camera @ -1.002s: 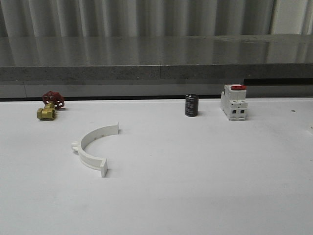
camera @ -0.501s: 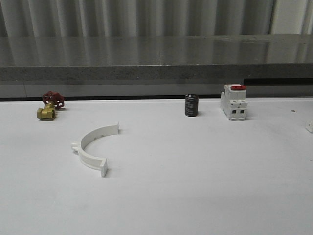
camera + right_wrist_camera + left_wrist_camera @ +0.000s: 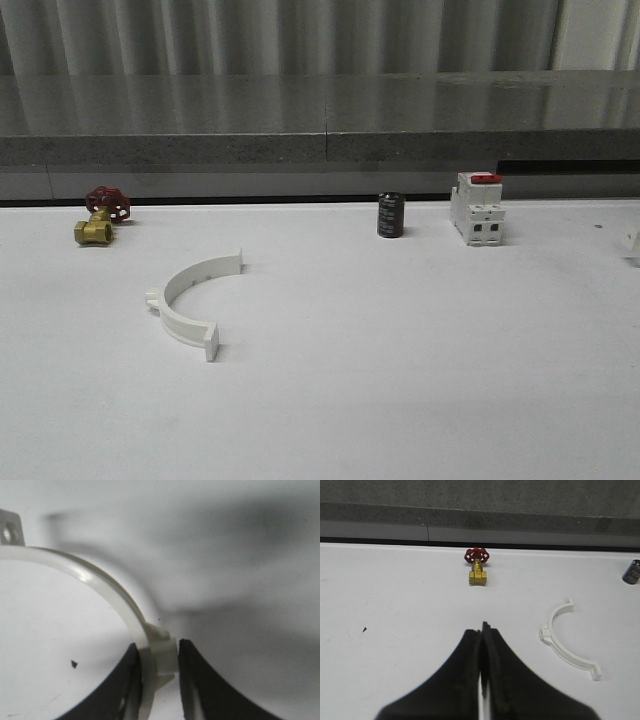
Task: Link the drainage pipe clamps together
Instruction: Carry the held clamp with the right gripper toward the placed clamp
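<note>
One white half-ring drainage pipe clamp [image 3: 170, 305] lies flat on the white table at the left, also seen in the left wrist view [image 3: 546, 634]. My left gripper [image 3: 482, 627] hovers over the table beside that clamp, shut with nothing between its fingers. A second white clamp half [image 3: 120, 597] is held above the table, with my right gripper [image 3: 157, 647] shut on the tab at the middle of its arc. In the front view, a small white tip of this clamp [image 3: 632, 243] shows at the right edge.
A brass valve with a red handwheel [image 3: 100, 215] sits at the back left. A black cylinder [image 3: 391, 215] and a white block with a red top [image 3: 477, 208] stand at the back right. A grey ledge [image 3: 320, 140] runs behind the table.
The white tip at the right edge of the front view has risen slightly. The clamp lying on the table has not moved.
</note>
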